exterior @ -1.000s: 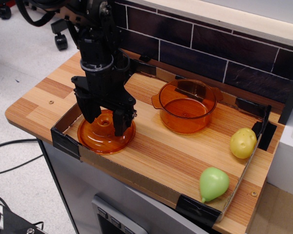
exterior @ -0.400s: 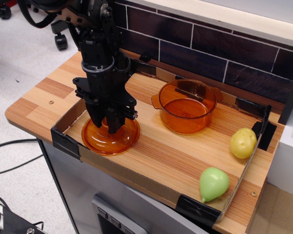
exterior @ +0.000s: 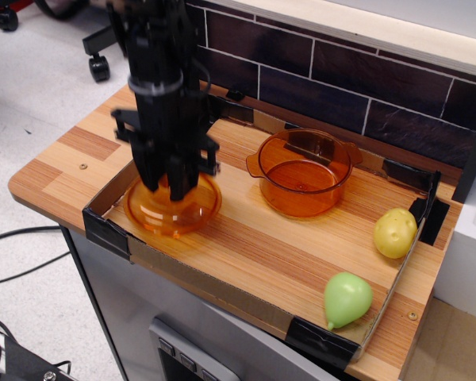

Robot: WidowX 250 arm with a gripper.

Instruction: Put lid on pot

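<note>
The orange lid (exterior: 173, 208) is at the front left of the wooden board, blurred and a little above the surface. My black gripper (exterior: 177, 187) stands straight over its centre, fingers closed on the knob, which they hide. The orange pot (exterior: 302, 173) stands upright and open to the right of the lid, near the back wall, with its two side handles showing.
A yellow potato-like toy (exterior: 395, 232) and a green pear-like toy (exterior: 347, 298) lie at the right of the board (exterior: 246, 254). A low cardboard rim with black tape corners (exterior: 106, 231) edges the board. A dark brick wall (exterior: 341, 87) runs behind.
My gripper went from open around the lid's knob to closed on it. The lid has now come up slightly off the board with the gripper.
</note>
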